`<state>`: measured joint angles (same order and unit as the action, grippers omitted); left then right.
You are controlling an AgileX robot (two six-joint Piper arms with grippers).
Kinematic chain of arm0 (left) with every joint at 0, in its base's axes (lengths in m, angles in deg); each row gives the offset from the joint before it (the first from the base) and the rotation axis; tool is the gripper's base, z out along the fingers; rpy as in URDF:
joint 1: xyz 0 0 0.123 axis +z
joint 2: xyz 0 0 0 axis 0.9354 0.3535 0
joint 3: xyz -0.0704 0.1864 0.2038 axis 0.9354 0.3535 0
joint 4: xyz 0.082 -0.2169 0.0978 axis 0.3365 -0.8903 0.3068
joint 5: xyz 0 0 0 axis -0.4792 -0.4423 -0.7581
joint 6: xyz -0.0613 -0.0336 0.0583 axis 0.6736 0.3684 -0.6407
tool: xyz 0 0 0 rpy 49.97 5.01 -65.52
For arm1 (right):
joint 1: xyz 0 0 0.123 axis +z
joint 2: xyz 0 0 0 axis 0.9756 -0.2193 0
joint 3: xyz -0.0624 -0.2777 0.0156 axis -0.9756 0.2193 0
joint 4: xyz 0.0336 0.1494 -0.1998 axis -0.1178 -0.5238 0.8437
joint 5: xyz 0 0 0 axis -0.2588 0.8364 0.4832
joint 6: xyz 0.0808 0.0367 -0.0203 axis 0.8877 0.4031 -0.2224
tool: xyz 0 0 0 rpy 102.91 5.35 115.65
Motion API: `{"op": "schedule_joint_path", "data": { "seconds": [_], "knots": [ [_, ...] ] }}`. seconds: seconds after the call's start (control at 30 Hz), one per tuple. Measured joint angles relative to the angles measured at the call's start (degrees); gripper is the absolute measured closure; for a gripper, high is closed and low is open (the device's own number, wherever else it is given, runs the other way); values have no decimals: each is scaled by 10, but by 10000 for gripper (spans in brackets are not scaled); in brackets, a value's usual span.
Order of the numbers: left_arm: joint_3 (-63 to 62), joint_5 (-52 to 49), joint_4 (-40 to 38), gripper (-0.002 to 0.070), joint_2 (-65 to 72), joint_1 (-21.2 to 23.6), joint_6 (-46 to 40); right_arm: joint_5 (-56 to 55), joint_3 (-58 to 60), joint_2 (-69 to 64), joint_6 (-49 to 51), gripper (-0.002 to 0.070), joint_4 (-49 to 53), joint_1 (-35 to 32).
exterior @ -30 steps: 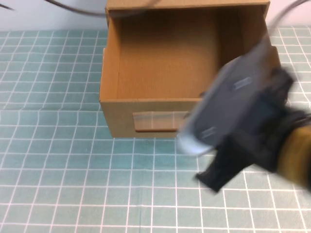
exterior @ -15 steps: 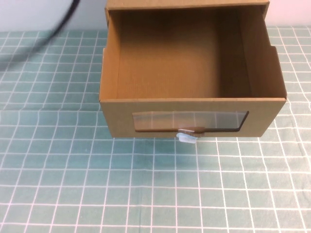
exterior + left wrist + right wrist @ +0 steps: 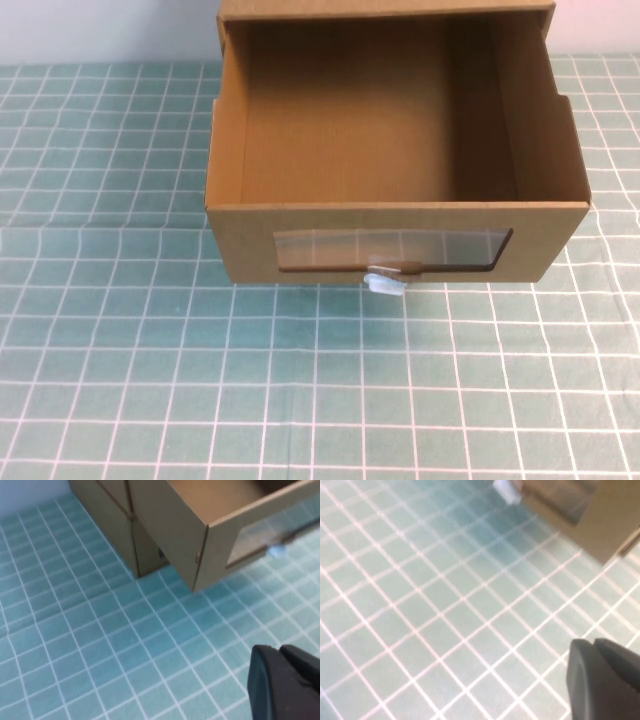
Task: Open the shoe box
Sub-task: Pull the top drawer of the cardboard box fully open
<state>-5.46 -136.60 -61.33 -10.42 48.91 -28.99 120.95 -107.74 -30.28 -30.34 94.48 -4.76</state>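
The brown cardboard shoe box (image 3: 395,245) stands at the back middle of the table, its drawer pulled out toward me and empty inside. A clear window crosses the drawer's front, and a small white pull tab (image 3: 383,284) hangs below it. Neither arm shows in the high view. In the left wrist view my left gripper (image 3: 278,651) is shut and empty over the mat, well short of the box's left corner (image 3: 170,535). In the right wrist view my right gripper (image 3: 593,643) is shut and empty, back from the drawer front (image 3: 600,520) and the tab (image 3: 506,490).
The box's outer sleeve (image 3: 385,10) sits at the far edge against a pale wall. A teal mat with a white grid (image 3: 150,380) covers the table around and in front of the box.
My right arm, blurred in front of the drawer's right side a second ago, has pulled back out of the high view and its gripper has shut. The drawer stays out.
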Motion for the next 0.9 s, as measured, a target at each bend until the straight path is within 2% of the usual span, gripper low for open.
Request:
{"op": "schedule_joint_path", "data": {
  "seconds": [0.17, 0.3, 0.9],
  "knots": [
    [110, 88, 0, 680, -112, 0, 21, 2, 26, 0, 0, 689, -9, 0],
    [148, 136, 0, 680, -144, 0, 25, 3, 34, 0, 0, 689, -18, 0],
    [159, 149, 0, 680, -147, 0, 26, 3, 35, 1, 0, 689, -31, 0]
  ]
}}
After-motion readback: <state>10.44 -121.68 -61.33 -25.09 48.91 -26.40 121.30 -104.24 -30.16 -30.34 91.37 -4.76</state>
